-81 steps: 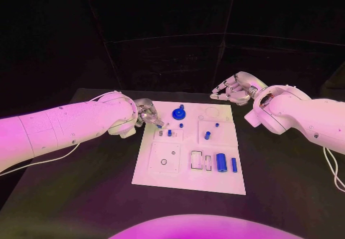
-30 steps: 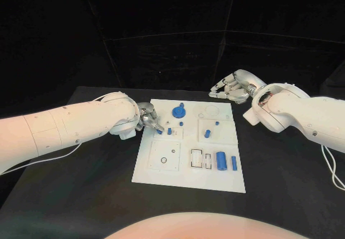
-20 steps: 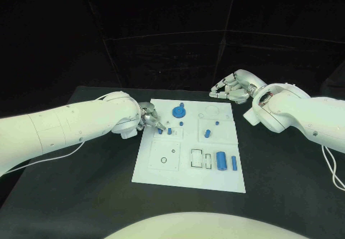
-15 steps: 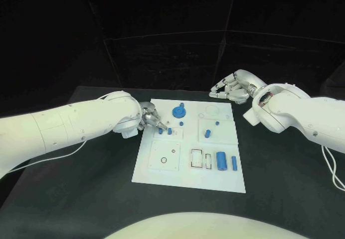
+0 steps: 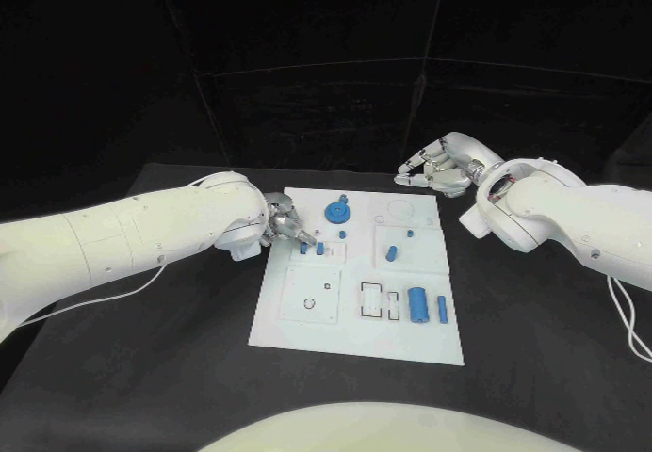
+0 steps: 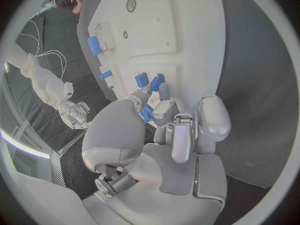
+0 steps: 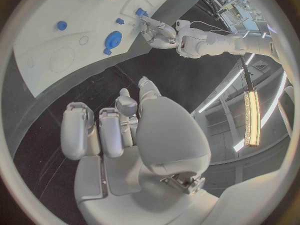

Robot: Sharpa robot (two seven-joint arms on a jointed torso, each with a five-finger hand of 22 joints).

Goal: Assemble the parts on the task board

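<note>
The white task board [image 5: 356,325] lies in the middle of the black table. My left hand [image 5: 286,226] hovers over its left edge and pinches a small blue part [image 5: 301,247] between thumb and fingertip; the left wrist view shows that part [image 6: 145,114] in the fingertips. Just beside it a blue peg [image 5: 320,250] stands in the board. A round blue part [image 5: 337,209] sits near the far edge. My right hand [image 5: 437,168] hangs above the table beyond the board's far right corner, its fingers loosely bent and apart, holding nothing.
More blue parts sit on the board: a short one [image 5: 391,252] right of centre, and a thick cylinder [image 5: 417,303] with a thin bar [image 5: 442,309] at the right edge. Empty cut-outs [image 5: 379,300] lie beside them. Black table surrounds the board.
My left hand has edged a little to the right over the board with the small blue part, closer to the standing peg. The right hand has stayed where it was.
</note>
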